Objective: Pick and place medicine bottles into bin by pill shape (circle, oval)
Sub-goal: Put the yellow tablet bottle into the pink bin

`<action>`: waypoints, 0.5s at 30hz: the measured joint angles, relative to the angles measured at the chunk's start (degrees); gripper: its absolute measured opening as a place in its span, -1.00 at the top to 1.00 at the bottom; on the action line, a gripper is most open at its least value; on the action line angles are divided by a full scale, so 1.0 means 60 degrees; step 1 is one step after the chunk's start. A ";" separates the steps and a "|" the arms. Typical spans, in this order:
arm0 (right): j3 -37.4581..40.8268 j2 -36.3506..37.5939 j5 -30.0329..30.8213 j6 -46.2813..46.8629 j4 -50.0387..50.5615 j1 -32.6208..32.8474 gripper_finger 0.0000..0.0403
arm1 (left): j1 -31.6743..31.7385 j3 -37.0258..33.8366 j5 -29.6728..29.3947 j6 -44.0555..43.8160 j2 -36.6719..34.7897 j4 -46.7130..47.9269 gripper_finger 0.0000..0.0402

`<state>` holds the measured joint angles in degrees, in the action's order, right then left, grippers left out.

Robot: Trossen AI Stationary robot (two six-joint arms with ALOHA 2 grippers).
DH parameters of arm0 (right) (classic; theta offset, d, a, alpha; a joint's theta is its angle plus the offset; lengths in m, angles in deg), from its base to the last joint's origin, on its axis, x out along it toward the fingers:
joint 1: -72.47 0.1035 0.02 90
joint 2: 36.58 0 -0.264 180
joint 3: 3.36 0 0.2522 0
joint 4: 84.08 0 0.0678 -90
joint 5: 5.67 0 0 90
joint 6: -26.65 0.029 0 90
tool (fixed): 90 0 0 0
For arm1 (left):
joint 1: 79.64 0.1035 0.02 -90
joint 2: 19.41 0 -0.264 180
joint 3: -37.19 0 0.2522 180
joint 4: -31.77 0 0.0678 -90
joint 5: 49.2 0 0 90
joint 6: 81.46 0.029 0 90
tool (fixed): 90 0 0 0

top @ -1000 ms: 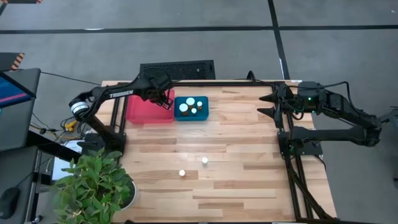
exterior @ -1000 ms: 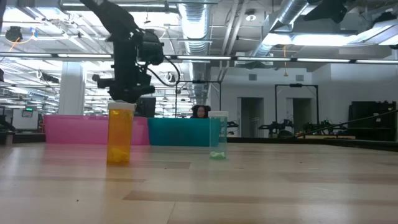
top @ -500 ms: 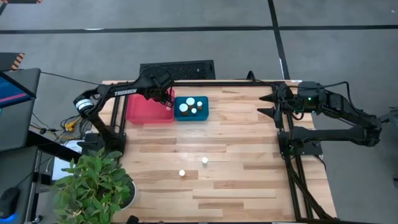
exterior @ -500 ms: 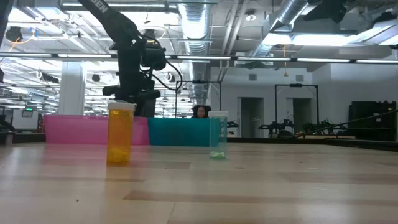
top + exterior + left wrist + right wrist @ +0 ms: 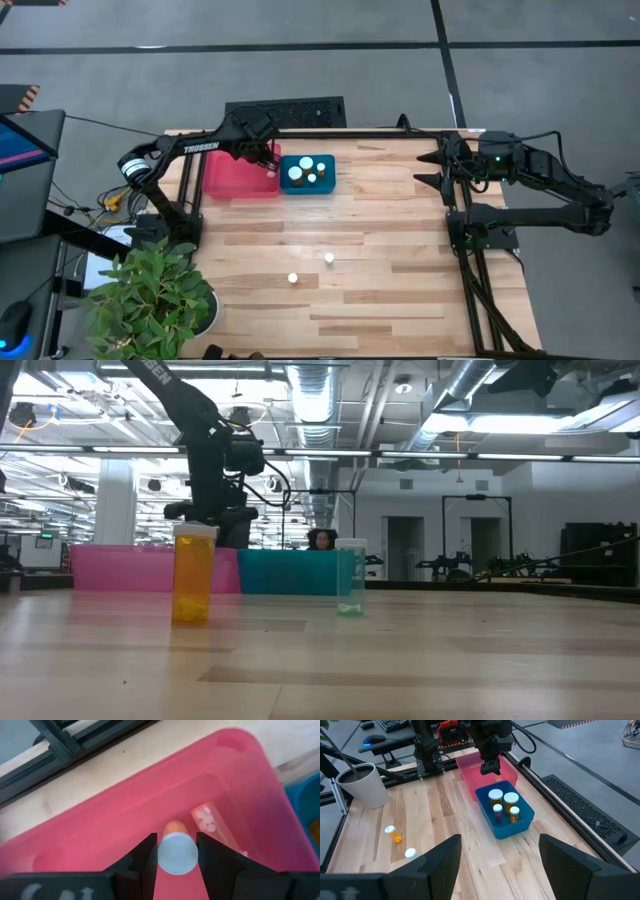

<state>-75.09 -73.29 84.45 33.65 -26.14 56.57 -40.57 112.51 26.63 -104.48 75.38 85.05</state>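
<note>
Overhead, the left hand [image 5: 268, 160] hangs over the pink bin's [image 5: 235, 180] right edge, close to the blue bin [image 5: 322, 183]; release there could tip its bottle into the wrong bin. Two bottles [image 5: 293, 278] wait on the near tabletop [image 5: 380, 250].

Level view: an amber bottle [image 5: 194, 575] and a clear bottle [image 5: 351, 578] stand upright.

Left wrist: fingers clamp a white-capped bottle [image 5: 176, 852] above a lying bottle [image 5: 210, 822]; dropped, it may bounce off.

Right wrist: the right hand [image 5: 496, 865] gapes empty, far right.
</note>
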 joint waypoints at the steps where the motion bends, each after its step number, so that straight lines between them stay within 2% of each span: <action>1: 0.0000 0.0000 0.0000 0.0000 0.0000 0.0000 -0.37 | 0.0000 0.0000 0.0003 0.0006 0.0000 -0.0073 0.43; 7: 0.0000 -0.0004 0.0000 0.0004 -0.0002 0.0000 -0.37 | 0.0007 0.0000 0.0036 0.0016 0.0000 -0.0089 0.34; 15: 0.0000 0.0000 -0.0004 0.0004 0.0000 0.0000 -0.37 | -0.0032 0.0033 0.0311 0.0409 0.0000 -0.0048 -0.01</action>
<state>-75.09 -73.29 84.43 33.67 -26.14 56.57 -40.76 112.71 28.49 -102.02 75.38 84.76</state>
